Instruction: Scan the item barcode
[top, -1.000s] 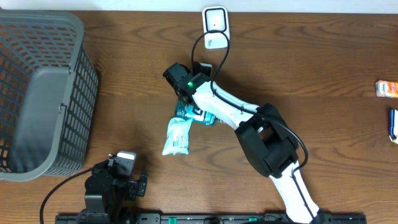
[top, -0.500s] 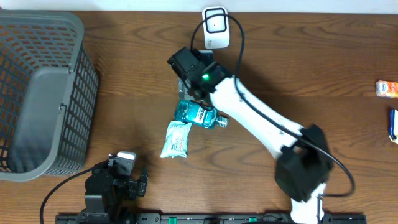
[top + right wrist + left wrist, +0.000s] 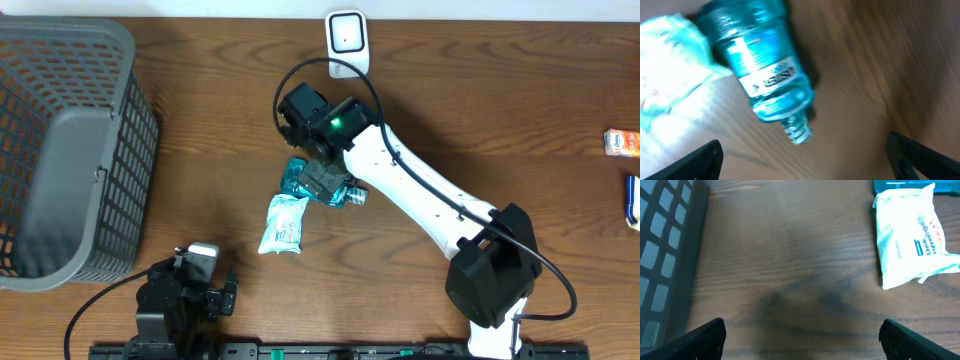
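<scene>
Above the teal bottle [image 3: 760, 65], the right gripper [image 3: 320, 180] hovers open.

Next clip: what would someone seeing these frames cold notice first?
The white right arm reaches diagonally across the middle of the table, its fingers spread open above a teal bottle lying on its side. Next to the bottle lies a white wipes pack, and a large grey basket fills the table's left edge.

- Dark brown wooden table [image 3: 200, 130]
- Grey plastic mesh basket [image 3: 140, 150], left
- Teal clear plastic bottle [image 3: 295, 180] on its side, just beside white wipes packet [image 3: 283, 223]
- White scanner [image 3: 347, 40], far edge
</scene>
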